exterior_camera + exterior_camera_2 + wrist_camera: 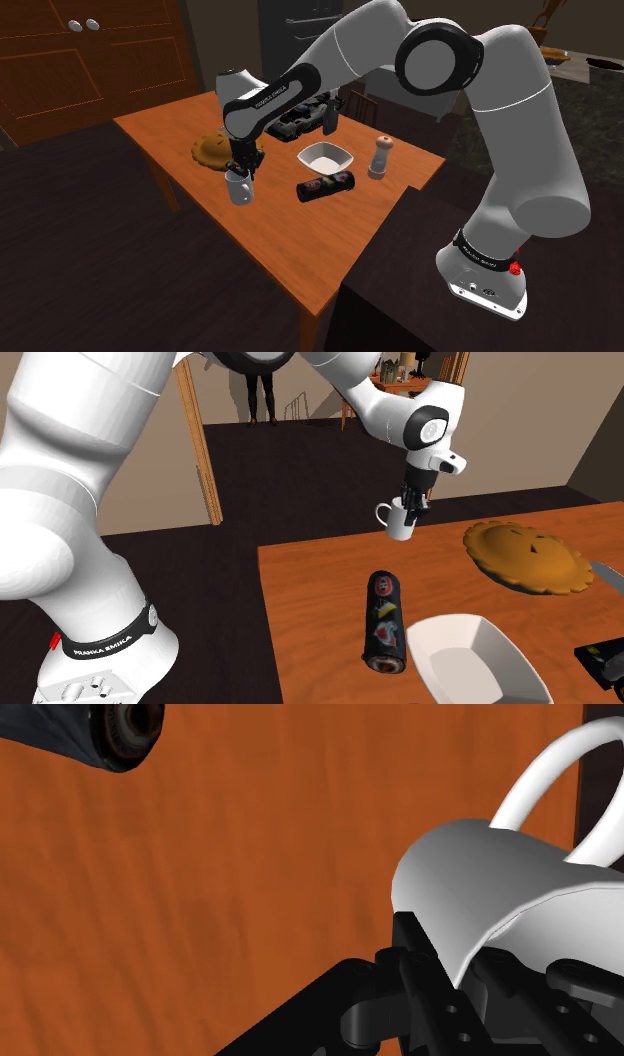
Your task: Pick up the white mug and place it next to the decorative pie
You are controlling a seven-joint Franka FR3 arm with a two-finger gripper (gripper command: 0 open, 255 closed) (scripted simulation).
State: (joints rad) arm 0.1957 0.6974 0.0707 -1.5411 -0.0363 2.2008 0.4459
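One white mug [399, 522] is hanging from the gripper [412, 504], which is clamping its black fingers on the mug's rim from above. In the second exterior view the mug is sitting roughly upright, with its handle pointing toward that view's left, away from the pie. Its base appears to be hovering a little above the orange wooden surface [320, 587], near the far edge in that view. In the wrist view the mug's white wall [480, 874] is curving up beside the fingers [415, 954], and the looped handle [535, 784] is reaching out past the surface's edge.

In the shoulder view the mug [239, 188] is hanging under the gripper [241, 170], just below the brown decorative pie [214, 150] in the picture. The pie is lying near it but apart from it. In the second exterior view the pie [525, 557] is lying toward the right of the mug, with bare surface between them.

A dark cylinder with printed labels [326, 186] is lying on its side toward the shoulder view's right of the mug. A white bowl [324, 156] is standing just beyond it, and a grinder with a light tan top [379, 157] is standing further right. In the second exterior view the cylinder [385, 622] is lying beside the bowl [465, 652]. The white arm [470, 90] is arching over the surface [300, 240] from its stand at the shoulder view's lower right.
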